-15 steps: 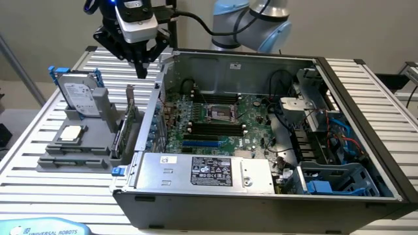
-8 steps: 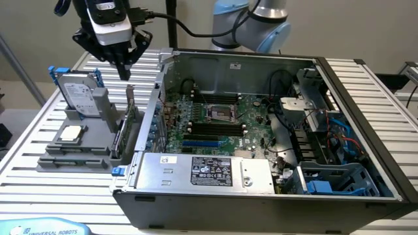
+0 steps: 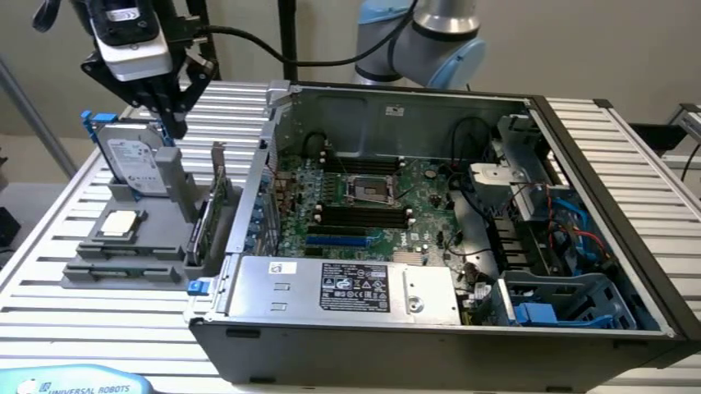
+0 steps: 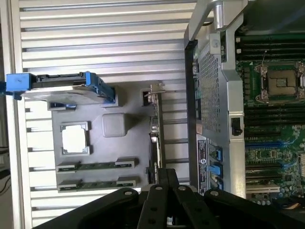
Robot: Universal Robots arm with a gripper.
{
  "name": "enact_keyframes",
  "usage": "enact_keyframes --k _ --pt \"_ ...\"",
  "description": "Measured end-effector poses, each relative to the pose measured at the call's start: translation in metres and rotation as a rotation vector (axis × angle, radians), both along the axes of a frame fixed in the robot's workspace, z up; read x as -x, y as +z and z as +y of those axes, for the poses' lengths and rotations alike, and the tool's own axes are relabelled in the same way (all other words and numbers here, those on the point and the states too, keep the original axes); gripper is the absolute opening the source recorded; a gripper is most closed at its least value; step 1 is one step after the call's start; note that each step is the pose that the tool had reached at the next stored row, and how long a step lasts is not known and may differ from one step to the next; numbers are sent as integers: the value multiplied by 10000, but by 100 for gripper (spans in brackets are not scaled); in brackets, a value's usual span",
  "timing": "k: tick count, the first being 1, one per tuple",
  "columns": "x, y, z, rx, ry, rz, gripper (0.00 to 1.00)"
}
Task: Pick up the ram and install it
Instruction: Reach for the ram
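Observation:
Two ram sticks point(image 4: 97, 165) point(image 4: 97, 182) lie side by side in slots of a grey holder point(image 4: 128, 102), thin green boards with their ends in grey blocks. In the exterior view the ram point(image 3: 123, 266) sits along the holder's front edge, at that view's left. My gripper point(image 3: 176, 123) hangs shut and empty above the right side of the holder. In the wrist view the shut black fingers point(image 4: 164, 175) point over the holder beside an upright expansion card point(image 4: 155, 133). The motherboard point(image 3: 362, 205) with its black memory slots point(image 3: 356, 215) lies inside the open case.
The holder also carries a square silver processor point(image 4: 75, 139) and the blue-railed hard drive point(image 4: 62, 88). The open computer case point(image 3: 547, 115) holds a power supply point(image 3: 350, 287), cables and a blue drive cage point(image 3: 570, 300). The table point(image 3: 66, 328) is slatted metal.

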State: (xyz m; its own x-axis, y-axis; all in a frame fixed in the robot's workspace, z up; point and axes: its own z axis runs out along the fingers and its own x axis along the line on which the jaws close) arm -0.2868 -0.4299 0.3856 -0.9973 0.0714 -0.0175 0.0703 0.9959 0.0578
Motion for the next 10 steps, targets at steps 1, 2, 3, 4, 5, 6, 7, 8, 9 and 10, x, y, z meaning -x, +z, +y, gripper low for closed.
enact_keyframes --k 1,2,3,4,5,6,7,8,9,10 --pt "43 -4 -6 1 1 0 11" --pt "90 -8 -13 3 1 0 11" --pt "135 -12 -19 4 0 -1 11" --pt "180 -15 -26 6 0 -1 11" --pt "226 -19 -32 8 -1 0 11" --pt "271 -23 -38 9 0 -1 11" --pt "315 -26 -45 11 1 0 11" --pt "359 -30 -51 13 1 -1 11" --pt "406 -34 -57 15 0 0 11" --pt "451 -38 -63 17 0 0 11"
